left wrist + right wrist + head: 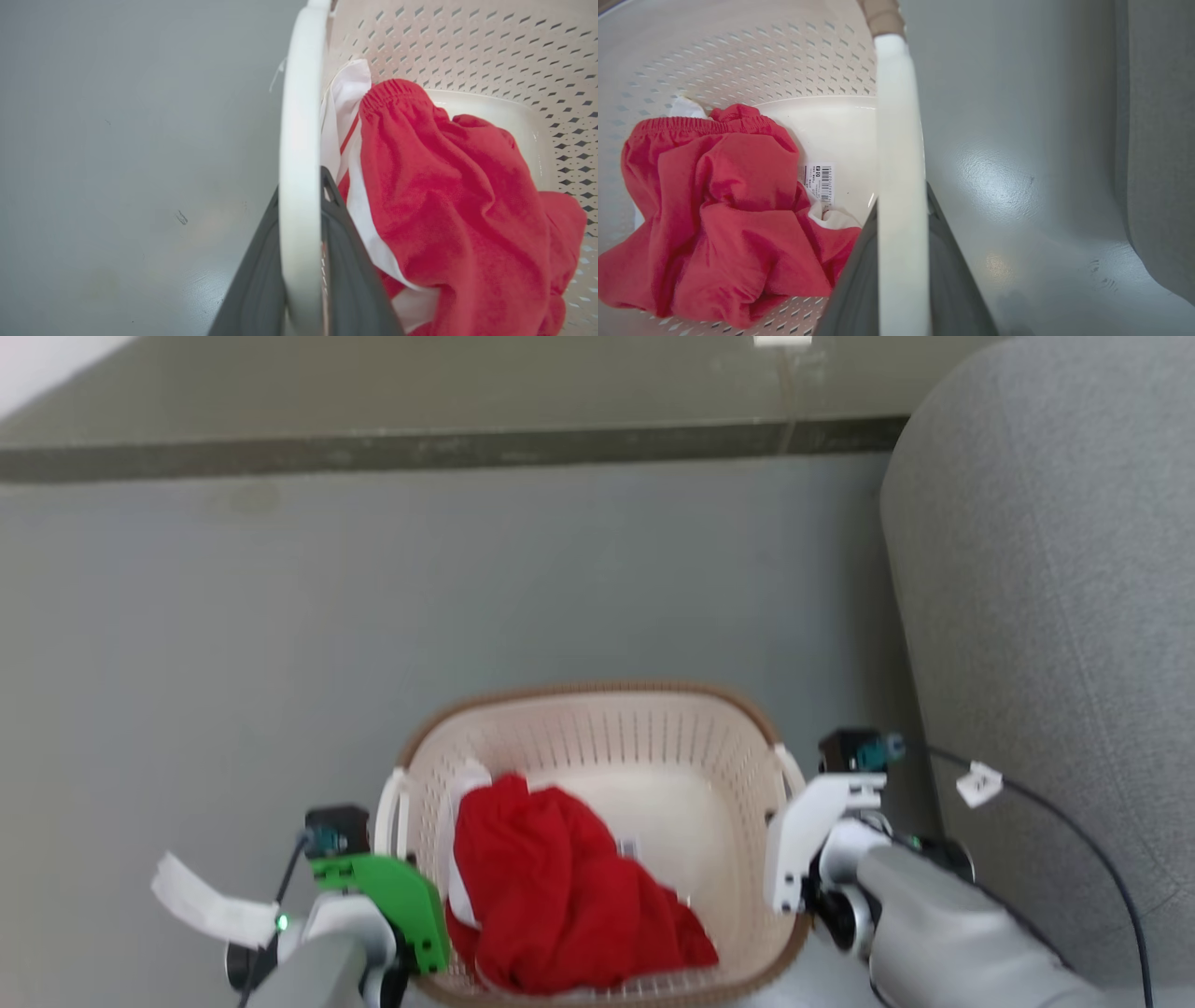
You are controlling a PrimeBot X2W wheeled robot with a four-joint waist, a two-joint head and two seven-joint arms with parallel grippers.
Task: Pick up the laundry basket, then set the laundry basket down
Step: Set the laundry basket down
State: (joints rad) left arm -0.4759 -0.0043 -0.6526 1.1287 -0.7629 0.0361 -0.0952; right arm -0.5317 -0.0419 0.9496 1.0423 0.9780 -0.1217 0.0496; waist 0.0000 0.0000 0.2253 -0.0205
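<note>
Laundry basket (607, 728): cream-white plastic, a rounded rectangle, walls pierced with rows of small slots, rim brown with a woven look. It sits low in the head view between the two arms, over a smooth grey floor (280, 663) and near a grey upholstered seat (1055, 569); whether it rests on the floor cannot be told. Label: one barcode sticker (821, 179) on the inner bottom, its print too small to read. Contents: a crumpled red garment (551, 887) with a gathered elastic hem, lying over a white cloth (343, 102) that has a red stripe. Left gripper (301, 196): dark fingers drawn narrow, one on each side of the smooth white left handle (301, 116), gripping it. Right gripper (901, 205): likewise clamped on the right handle (899, 116).
</note>
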